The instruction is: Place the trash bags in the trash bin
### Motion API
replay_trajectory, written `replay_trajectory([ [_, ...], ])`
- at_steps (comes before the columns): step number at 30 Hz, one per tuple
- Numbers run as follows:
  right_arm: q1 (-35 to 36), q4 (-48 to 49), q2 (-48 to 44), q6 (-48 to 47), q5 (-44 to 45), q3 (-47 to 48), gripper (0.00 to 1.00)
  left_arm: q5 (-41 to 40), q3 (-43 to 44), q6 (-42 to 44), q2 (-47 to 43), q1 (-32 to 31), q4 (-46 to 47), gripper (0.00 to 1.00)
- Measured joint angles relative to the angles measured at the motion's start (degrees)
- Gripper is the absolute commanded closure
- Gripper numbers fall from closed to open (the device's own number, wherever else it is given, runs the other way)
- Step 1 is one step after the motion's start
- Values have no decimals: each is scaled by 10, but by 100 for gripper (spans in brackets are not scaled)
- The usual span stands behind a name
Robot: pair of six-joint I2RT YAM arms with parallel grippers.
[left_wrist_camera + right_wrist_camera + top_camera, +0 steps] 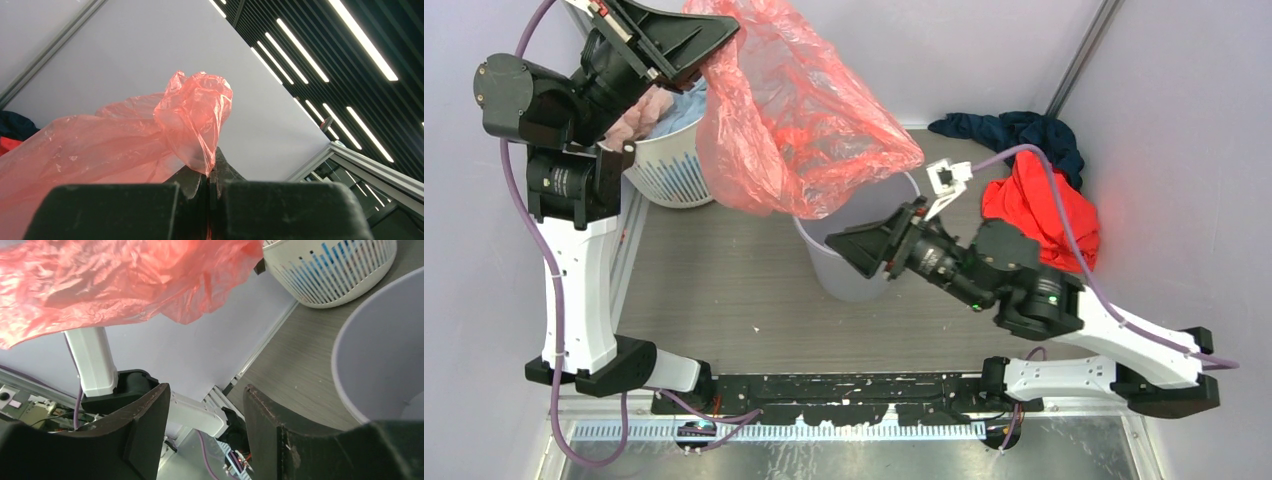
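Observation:
The trash bag is a big crinkly translucent red film sack hanging in the air above the floor. My left gripper is raised high at the back left and shut on the bag's top corner; in the left wrist view the film is pinched at the closed jaws. The bag's lower end droops over the far rim of the grey trash bin. My right gripper hovers over the bin's mouth, open and empty. From the right wrist, the gripper points below the bag, with the bin at right.
A white slotted laundry basket with pale cloths stands behind the left arm, also seen from the right wrist. A red-orange garment and a dark blue cloth lie at the back right. Walls close in on both sides.

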Motion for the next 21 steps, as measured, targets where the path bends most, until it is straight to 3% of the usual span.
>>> replay_trajectory([
  [6,0,109,57,10,-7,-40,38,-3,-1,-5,-3,0,5,100],
  [13,-2,335,58,9,0,-164,35,-8,-23,-20,-22,0,26,100],
  [21,-32,544,87,15,10,-200,35,-11,-59,-46,-39,0,59,100],
])
